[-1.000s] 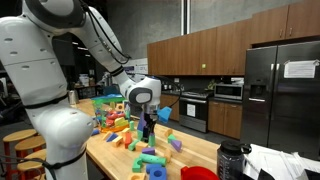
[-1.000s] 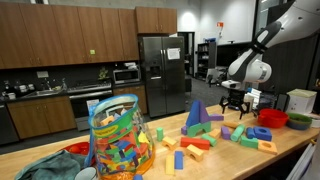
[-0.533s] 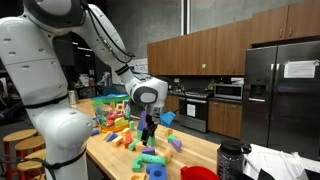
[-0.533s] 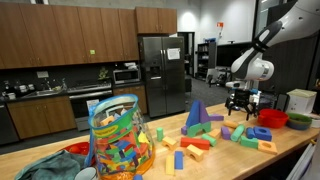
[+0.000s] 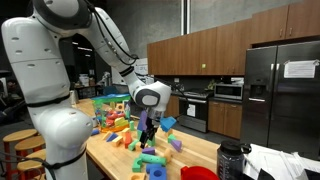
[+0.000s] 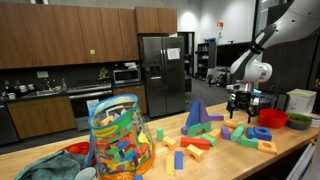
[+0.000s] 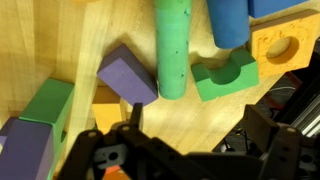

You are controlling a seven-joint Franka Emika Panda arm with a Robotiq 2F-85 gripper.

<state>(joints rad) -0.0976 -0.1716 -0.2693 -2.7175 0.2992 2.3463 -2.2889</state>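
Wooden counter [image 7: 60, 40] carries the loose blocks. My end effector [image 7: 190, 140] hangs over them with its jaws spread wide and nothing between them. In both exterior views it is poised a little above the blocks [image 5: 148, 128] [image 6: 240, 103].

Nearest piece: the green cylinder [image 7: 172, 48]. In the wrist view it lies flat on the counter, directly ahead of the fingertips, with its near end slightly toward the finger [image 7: 130, 128] on the picture's left.

Long axis: it runs straight away from me, top to bottom in the wrist view, so it is crosswise to the line joining my two fingers. I judge that a closing stroke would meet the cylinder's round sides, not its ends.

Neighbours:
- The purple block [image 7: 127, 73] sits against the cylinder's left flank near its lower end.
- The green arch block [image 7: 225, 78] sits just beside its right flank.
- The blue cylinder [image 7: 228, 22] lies parallel to it, farther up on the right.

Clearance on either flank looks tight.
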